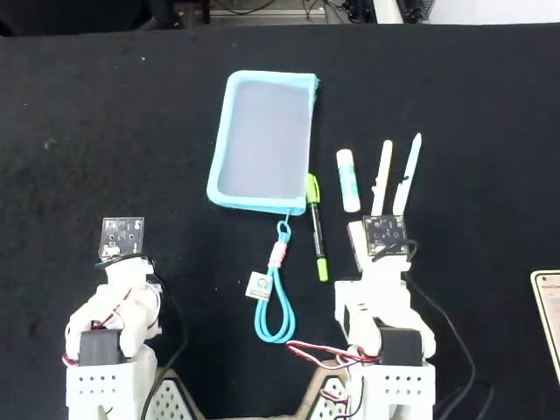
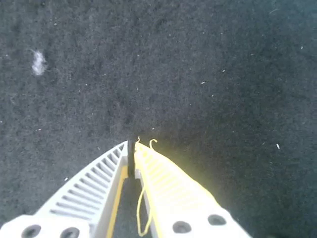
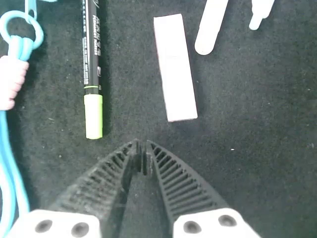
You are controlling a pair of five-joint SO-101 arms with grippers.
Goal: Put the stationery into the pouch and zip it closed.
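The light blue pouch (image 1: 262,144) lies flat at the table's middle, and its blue cord loop (image 1: 276,297) with a small tag (image 1: 259,286) trails toward the arms. Right of it lie a black pen with a green cap (image 1: 316,227), a white glue stick (image 1: 348,179) and two white pens (image 1: 382,175). My right gripper (image 3: 142,157) is shut and holds nothing, just short of the green-capped pen (image 3: 92,74) and a white eraser (image 3: 174,74). My left gripper (image 2: 132,158) is shut over bare black mat, far left of the pouch.
A black mat (image 1: 114,131) covers the table. A phone pokes in at the right edge. A small lint fleck (image 2: 38,62) lies ahead of the left gripper. The cord (image 3: 15,99) with a pink bead (image 3: 9,82) runs beside the pen.
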